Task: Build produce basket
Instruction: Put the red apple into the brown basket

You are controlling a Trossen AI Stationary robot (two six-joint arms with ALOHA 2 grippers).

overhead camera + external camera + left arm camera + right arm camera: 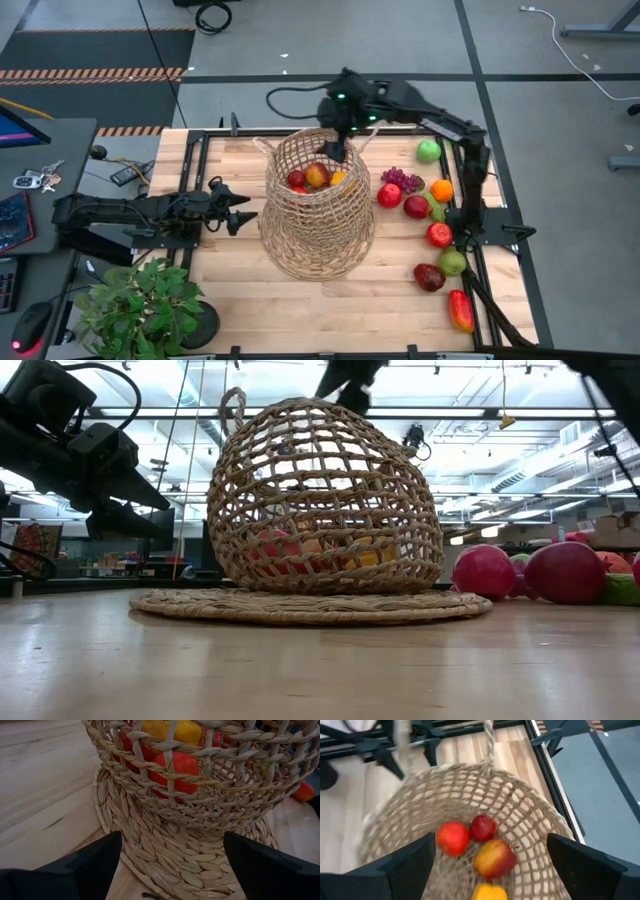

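Tan wicker fills the middle of the overhead view: the basket stands on the wooden table, with the right gripper directly above its open mouth, fingers spread and holding nothing. Several pieces of produce lie inside below that gripper, and more loose produce sits on the table beside the right arm's base. The left gripper waits just beside the basket's wall, fingers apart and empty. From table height, the basket rests on its woven base, red and yellow pieces showing through the weave. The left wrist view shows spread fingers near the basket's foot. The right wrist view shows wide-spread fingers above red, orange and yellow produce inside the basket.
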